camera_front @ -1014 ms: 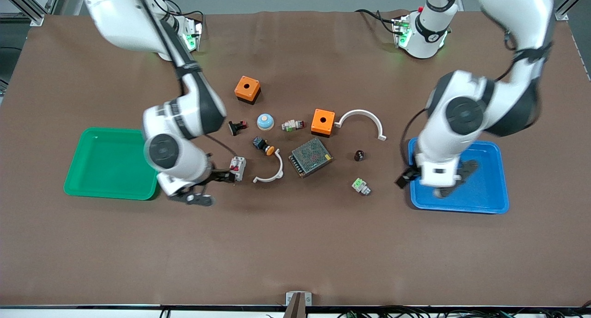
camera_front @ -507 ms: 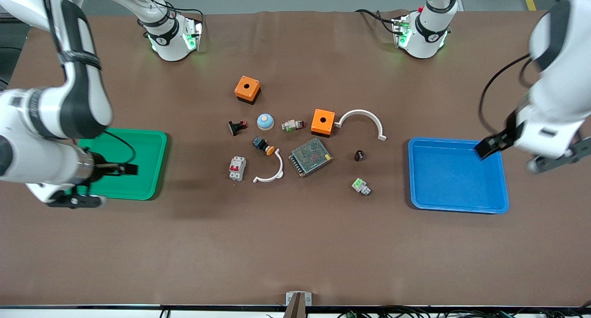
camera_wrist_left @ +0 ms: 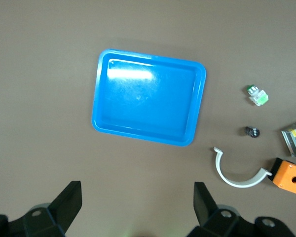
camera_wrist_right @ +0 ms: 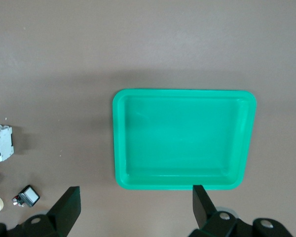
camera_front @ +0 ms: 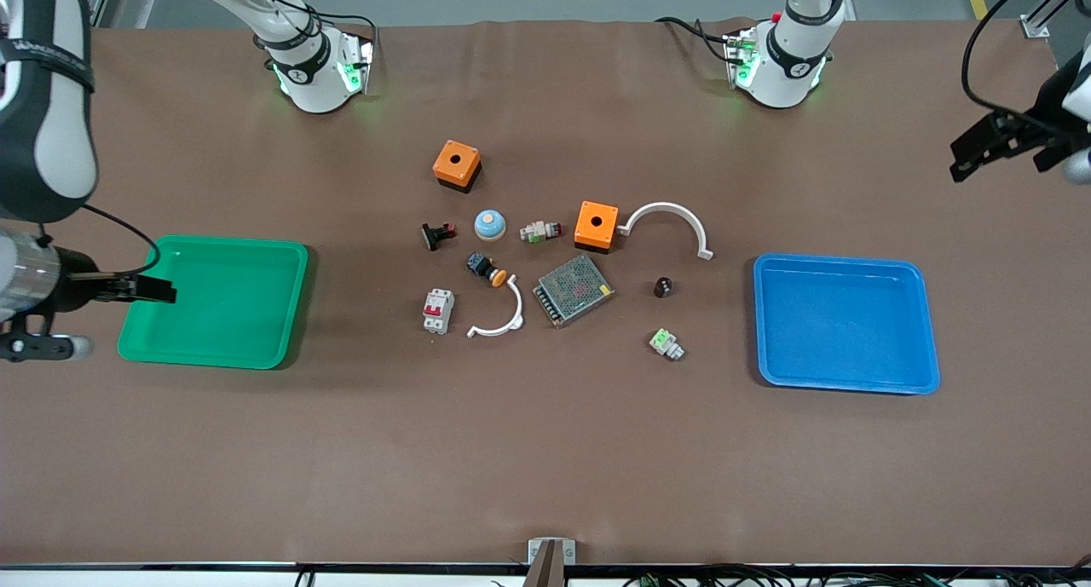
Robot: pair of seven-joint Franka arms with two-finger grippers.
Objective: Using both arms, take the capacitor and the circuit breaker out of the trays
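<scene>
The capacitor [camera_front: 663, 286], a tiny dark cylinder, stands on the table between the mesh box and the blue tray [camera_front: 844, 323]; it also shows in the left wrist view [camera_wrist_left: 251, 131]. The breaker [camera_front: 437, 310], a white block with red levers, lies toward the green tray [camera_front: 213, 302] and shows in the right wrist view [camera_wrist_right: 1, 143]. My right gripper [camera_front: 153, 290] is open and empty, high over the green tray's outer edge [camera_wrist_right: 182, 138]. My left gripper [camera_front: 967, 154] is open and empty, high over the table's left-arm end, away from the blue tray [camera_wrist_left: 148, 96].
In the middle lie two orange boxes [camera_front: 456, 163] [camera_front: 596, 223], two white curved pieces [camera_front: 669, 221] [camera_front: 499, 314], a mesh box [camera_front: 573, 289], a blue dome [camera_front: 489, 223], an orange-capped push-button [camera_front: 486, 268], a black-and-red switch [camera_front: 438, 233] and a white-and-green connector [camera_front: 666, 343].
Both arms have swung up and outward. The right gripper left the breaker's side and went to the green tray's outer edge. The left gripper left the blue tray. The parts have not moved.
</scene>
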